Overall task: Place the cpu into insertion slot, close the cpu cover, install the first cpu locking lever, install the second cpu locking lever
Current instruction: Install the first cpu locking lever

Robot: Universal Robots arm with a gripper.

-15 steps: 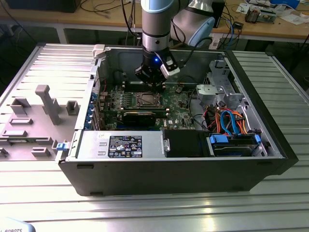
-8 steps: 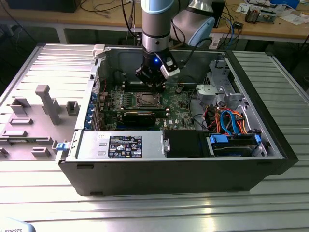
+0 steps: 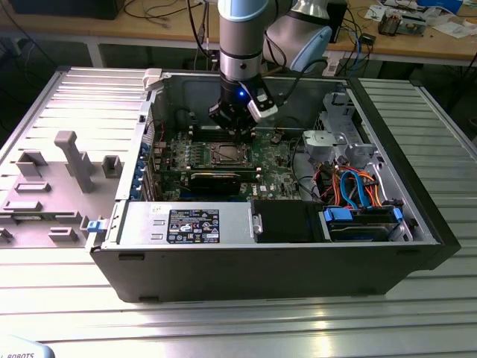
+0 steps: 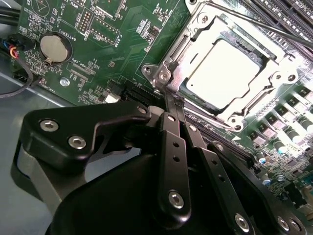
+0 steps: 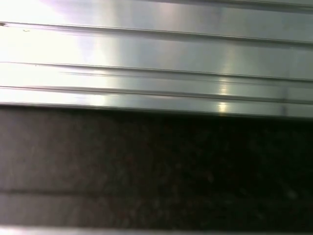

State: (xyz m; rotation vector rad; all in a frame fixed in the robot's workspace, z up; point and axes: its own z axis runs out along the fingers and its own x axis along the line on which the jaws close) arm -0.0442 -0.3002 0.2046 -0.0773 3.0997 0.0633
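The cpu lies seated in the insertion slot, framed by the cpu cover. The pincer, fingers together and empty, hangs just beside the cover's corner. Thin springy metal; fragile socket beneath.

You see the silver-grey square cpu seated in the insertion slot, silver metal frame cpu cover down around it; the black claw hangs just beside the slot's corner.
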